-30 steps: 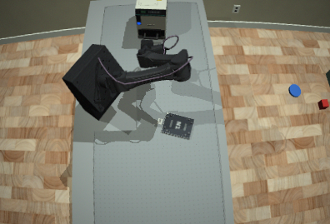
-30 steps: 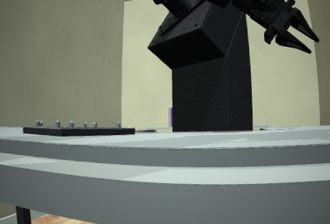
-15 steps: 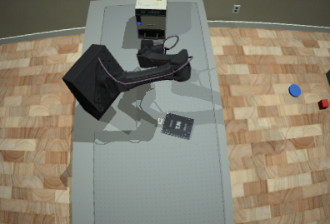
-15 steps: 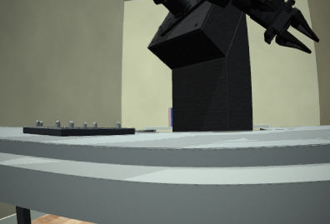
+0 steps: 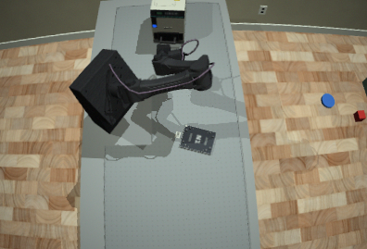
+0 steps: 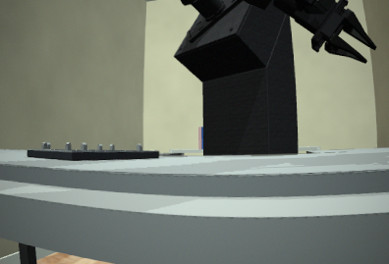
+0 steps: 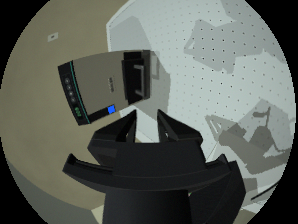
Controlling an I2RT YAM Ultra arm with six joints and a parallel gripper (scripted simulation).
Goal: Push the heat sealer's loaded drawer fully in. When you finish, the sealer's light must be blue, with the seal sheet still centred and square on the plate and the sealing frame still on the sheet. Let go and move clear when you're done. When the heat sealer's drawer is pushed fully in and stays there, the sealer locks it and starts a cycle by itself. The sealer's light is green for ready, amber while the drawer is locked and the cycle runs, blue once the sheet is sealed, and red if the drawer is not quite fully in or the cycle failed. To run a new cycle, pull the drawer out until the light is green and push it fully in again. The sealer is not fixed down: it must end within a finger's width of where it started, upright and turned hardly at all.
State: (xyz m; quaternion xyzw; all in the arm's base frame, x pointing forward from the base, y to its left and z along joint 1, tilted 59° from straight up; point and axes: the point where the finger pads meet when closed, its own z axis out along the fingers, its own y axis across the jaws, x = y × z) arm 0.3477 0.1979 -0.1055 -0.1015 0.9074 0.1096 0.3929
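The cream heat sealer point(image 5: 169, 1) point(image 7: 100, 86) stands upright at the far end of the grey table point(image 5: 176, 195). Its light point(image 5: 155, 26) point(image 7: 112, 110) shows blue. The dark drawer front point(image 5: 168, 31) point(image 7: 136, 79) sits in the sealer's face and does not stick out. The plate, seal sheet and frame are hidden inside. My gripper point(image 5: 165, 47) point(image 6: 369, 54) point(image 7: 147, 113) hovers just in front of the drawer, a little apart from it. Its fingers stand partly apart with nothing between them.
A black board with small pegs point(image 5: 198, 140) point(image 6: 93, 154) lies flat mid-table to the right. The arm's black base point(image 5: 104, 89) point(image 6: 250, 109) stands at the table's left edge. A blue disc point(image 5: 328, 100) and a red cube point(image 5: 360, 116) lie on the floor at the right.
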